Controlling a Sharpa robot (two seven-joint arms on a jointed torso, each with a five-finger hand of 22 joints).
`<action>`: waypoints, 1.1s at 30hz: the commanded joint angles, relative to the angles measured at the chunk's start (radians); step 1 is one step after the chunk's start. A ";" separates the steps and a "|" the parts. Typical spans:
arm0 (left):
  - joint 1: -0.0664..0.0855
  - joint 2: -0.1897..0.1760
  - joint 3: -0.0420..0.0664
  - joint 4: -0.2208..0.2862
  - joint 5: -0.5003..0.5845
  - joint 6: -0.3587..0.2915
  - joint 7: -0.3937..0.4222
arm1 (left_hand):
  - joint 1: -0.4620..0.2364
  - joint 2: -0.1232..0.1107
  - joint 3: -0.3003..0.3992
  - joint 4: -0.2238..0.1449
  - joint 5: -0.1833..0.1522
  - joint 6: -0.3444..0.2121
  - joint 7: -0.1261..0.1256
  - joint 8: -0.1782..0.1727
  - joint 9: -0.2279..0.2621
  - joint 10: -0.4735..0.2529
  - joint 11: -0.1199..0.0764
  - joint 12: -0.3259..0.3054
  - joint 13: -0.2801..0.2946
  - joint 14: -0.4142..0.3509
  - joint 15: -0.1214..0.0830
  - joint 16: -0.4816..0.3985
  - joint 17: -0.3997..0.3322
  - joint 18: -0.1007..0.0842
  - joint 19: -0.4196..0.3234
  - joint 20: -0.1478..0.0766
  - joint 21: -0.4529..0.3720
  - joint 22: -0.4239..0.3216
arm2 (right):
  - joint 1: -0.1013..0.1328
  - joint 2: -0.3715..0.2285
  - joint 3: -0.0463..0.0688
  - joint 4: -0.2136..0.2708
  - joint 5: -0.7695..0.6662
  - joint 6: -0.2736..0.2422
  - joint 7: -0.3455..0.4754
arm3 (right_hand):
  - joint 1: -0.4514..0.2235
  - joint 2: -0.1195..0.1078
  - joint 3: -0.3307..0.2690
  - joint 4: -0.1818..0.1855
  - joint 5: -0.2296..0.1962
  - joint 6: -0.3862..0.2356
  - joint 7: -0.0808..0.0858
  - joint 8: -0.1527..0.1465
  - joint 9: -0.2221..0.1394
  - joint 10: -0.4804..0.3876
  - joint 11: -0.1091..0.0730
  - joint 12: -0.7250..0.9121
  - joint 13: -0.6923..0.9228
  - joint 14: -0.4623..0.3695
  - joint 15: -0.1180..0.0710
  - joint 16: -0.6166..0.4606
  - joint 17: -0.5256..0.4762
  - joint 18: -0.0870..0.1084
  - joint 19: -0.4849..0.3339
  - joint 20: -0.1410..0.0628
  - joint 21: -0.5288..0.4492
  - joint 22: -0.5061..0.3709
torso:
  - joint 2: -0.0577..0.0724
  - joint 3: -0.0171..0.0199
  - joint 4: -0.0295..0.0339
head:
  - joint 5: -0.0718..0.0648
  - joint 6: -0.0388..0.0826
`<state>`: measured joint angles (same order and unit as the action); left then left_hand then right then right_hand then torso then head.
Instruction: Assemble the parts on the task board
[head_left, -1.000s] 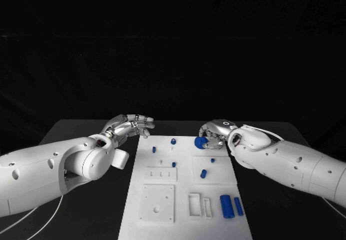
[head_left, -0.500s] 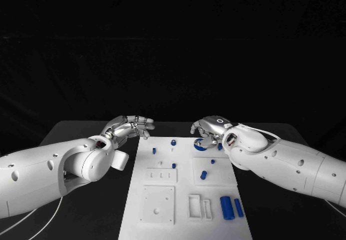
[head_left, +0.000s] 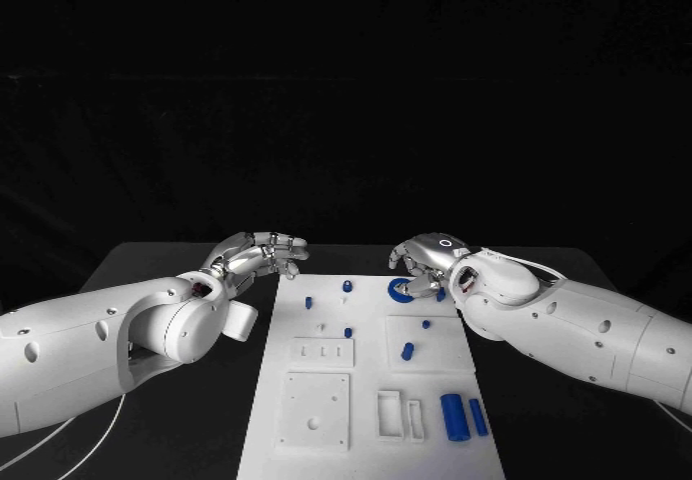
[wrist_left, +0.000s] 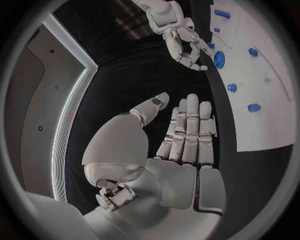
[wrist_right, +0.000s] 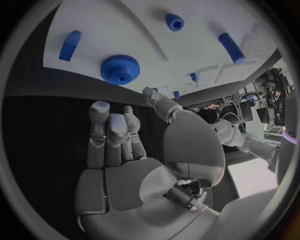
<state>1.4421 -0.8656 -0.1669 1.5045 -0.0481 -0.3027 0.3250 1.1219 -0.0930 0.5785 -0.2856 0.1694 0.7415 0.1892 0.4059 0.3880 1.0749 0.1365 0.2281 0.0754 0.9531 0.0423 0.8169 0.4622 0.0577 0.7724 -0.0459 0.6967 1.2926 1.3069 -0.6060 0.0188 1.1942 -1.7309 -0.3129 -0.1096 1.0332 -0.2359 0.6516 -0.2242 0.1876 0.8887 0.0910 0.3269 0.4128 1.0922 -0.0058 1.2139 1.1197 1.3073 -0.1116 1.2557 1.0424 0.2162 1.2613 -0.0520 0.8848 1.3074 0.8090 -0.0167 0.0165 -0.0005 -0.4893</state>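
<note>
The blue gear (head_left: 400, 290) now sits on the task board (head_left: 289, 430) near its far edge, free of any grip; a second ago the right hand (head_left: 423, 262) was around it. That hand has moved up and hangs just above the gear with fingers loosely curled, holding nothing. The gear is yet to be grasped, so this step isn't finished. The left hand (head_left: 263, 253) hovers beside the board's far left corner, fingers spread and empty, unchanged. Two blue cylinders (head_left: 462, 413) wait near the board's near right corner.

L hand (wrist_left: 187, 135) empty, fingers straight; R hand (wrist_left: 181, 37) seemingly above blue gear (wrist_left: 219, 59)
</note>
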 joint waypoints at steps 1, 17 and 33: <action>0.002 0.005 0.001 -0.001 -0.005 0.000 0.006 | 0.007 -0.004 0.005 0.000 -0.007 0.002 0.005 -0.003 -0.002 -0.002 0.006 -0.004 -0.001 0.005 0.001 0.007 -0.001 0.010 0.001 -0.009 0.004 -0.001 | 0.000 -0.001 0.000 -0.015 0.053 0.053 0.023 | 0.000 -0.008 -0.013 -0.003 0.014 0.060 0.027 -0.011 -0.004 -0.005 0.011 -0.005 0.001 0.002 0.007 -0.007 0.002 0.046 0.000 -0.006 0.000 0.010 | 0.001 0.0004 -0.0010 | -0.003 -0.001; 0.002 0.012 0.001 -0.007 -0.005 0.004 0.006 | 0.006 -0.003 0.004 0.001 -0.007 0.001 0.005 -0.003 -0.002 -0.003 0.006 -0.005 -0.002 0.005 0.002 0.007 -0.002 0.010 0.001 -0.009 0.004 -0.002 | 0.000 0.029 0.000 -0.113 0.118 0.133 0.063 | -0.008 0.003 -0.086 -0.039 0.106 -0.020 0.056 -0.048 -0.016 -0.020 0.039 0.001 0.006 -0.001 0.034 -0.007 0.011 0.046 -0.007 -0.006 -0.003 0.011 | 0.001 0.0019 0.0038 | -0.005 -0.007; 0.002 0.014 0.001 -0.010 -0.005 0.007 0.006 | 0.005 -0.003 0.004 0.001 -0.007 0.001 0.005 -0.004 -0.002 -0.003 0.006 -0.005 -0.002 0.005 0.002 0.007 -0.002 0.010 0.001 -0.009 0.004 -0.002 | -0.006 0.042 -0.004 -0.142 0.133 0.160 0.075 | -0.012 0.036 -0.088 -0.037 0.107 -0.003 0.052 -0.036 -0.010 -0.024 0.035 0.004 0.007 -0.002 0.031 -0.009 0.014 0.046 -0.010 -0.003 -0.005 0.011 | 0.000 0.0010 0.0021 | -0.002 -0.013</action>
<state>1.4421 -0.8533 -0.1671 1.4931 -0.0488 -0.3020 0.3246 1.1219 -0.0929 0.5785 -0.2856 0.1656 0.7415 0.1892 0.4059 0.3873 1.0749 0.1365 0.2281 0.0746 0.9531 0.0423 0.8208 0.4612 0.0470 0.7723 -0.0458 0.6966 1.2918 1.3037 -0.5663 0.0163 1.0536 -1.6046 -0.1836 -0.0496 1.0222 -0.2096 0.5655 -0.2637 0.2976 0.8598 0.1199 0.2853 0.4027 1.0848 0.0134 1.2137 1.1254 1.3061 -0.0821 1.2523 1.0550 0.2159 1.2553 -0.0535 0.8847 1.3073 0.8094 -0.0156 0.0190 -0.0026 -0.5012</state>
